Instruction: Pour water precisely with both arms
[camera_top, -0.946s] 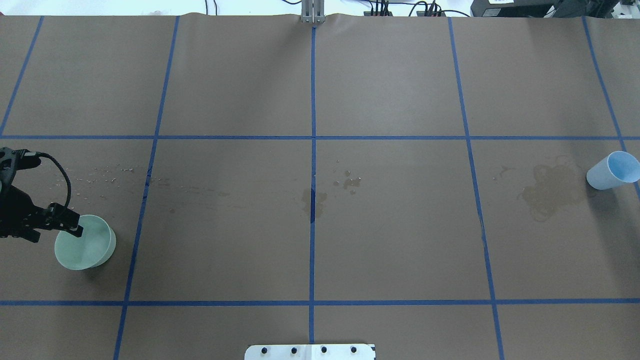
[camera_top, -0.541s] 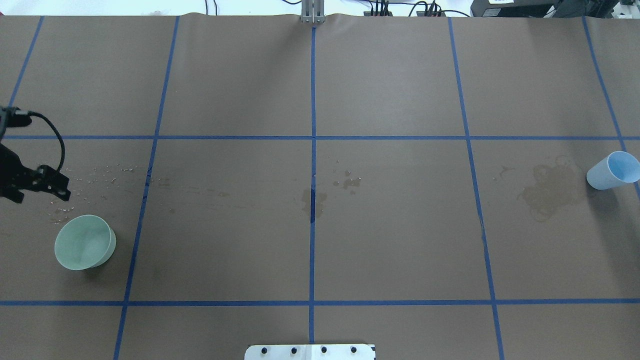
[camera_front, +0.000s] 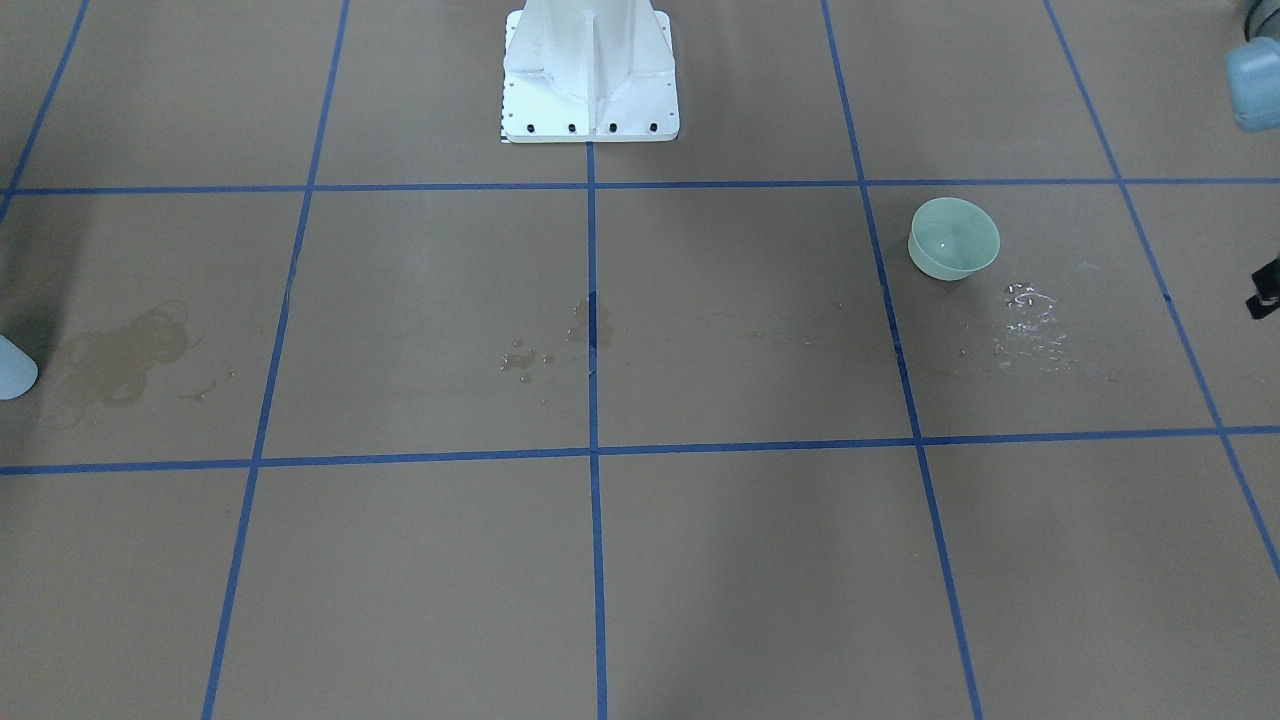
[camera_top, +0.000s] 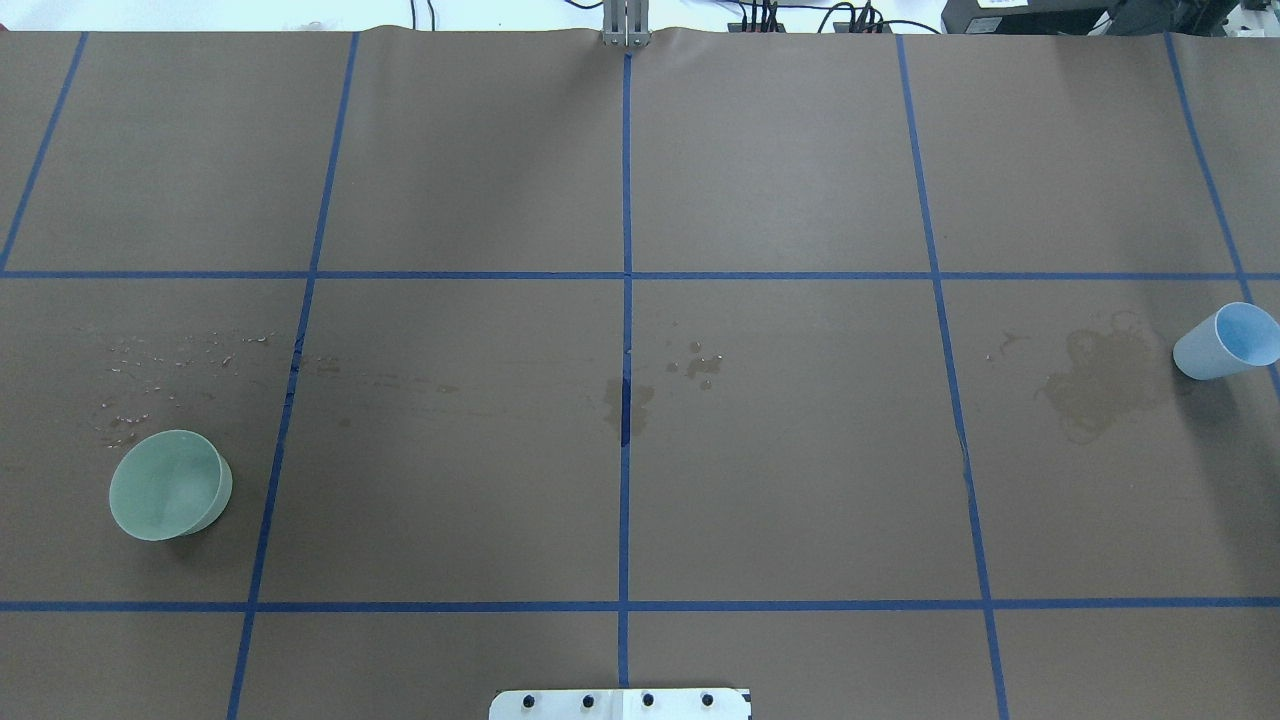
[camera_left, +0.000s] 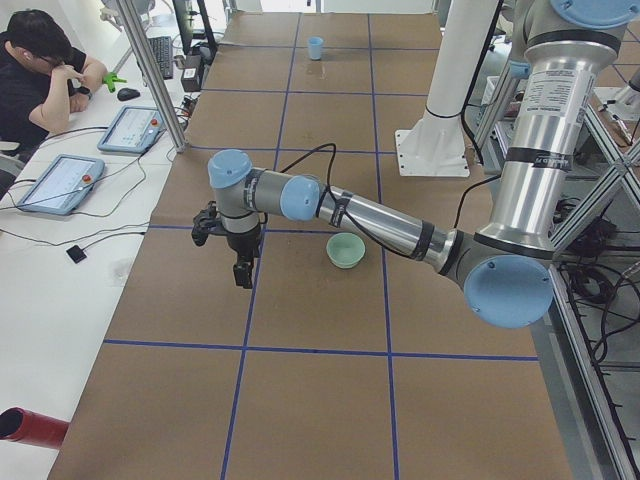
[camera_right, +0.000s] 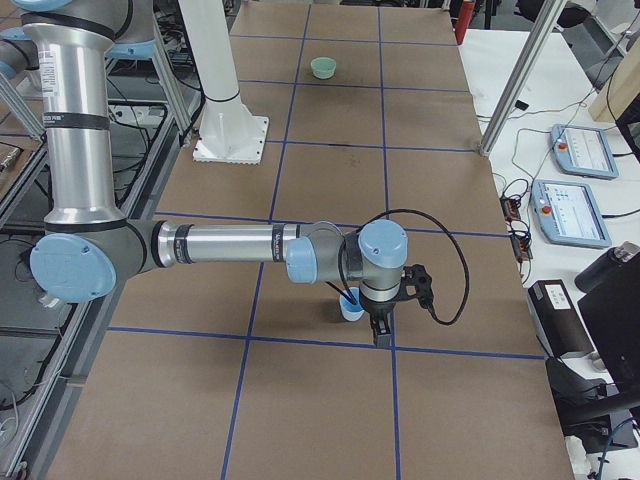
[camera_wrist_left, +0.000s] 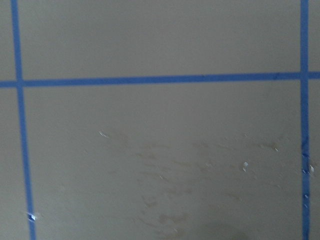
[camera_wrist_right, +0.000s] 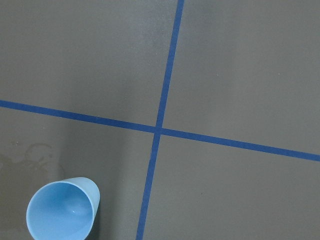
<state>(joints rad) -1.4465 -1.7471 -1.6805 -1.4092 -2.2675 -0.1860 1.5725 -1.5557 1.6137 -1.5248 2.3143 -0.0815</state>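
Matte brown paper tabletop (camera_top: 780, 480), blue tape grid (camera_top: 626, 200), glossy round mint bowl (camera_top: 170, 485), tapered pale-blue cup (camera_top: 1225, 342), beaded glinting water droplets (camera_front: 1030, 318), left claw (camera_left: 243, 277) and right claw (camera_right: 381, 337) spread impossible to tell.

Brown table (camera_top: 780, 150), blue tape grid (camera_top: 626, 200)

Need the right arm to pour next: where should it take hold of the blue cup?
I'd grip the blue cup by its side wall, mid-height, level from the table's right end: it stands upright, mouth open, tapering downward.
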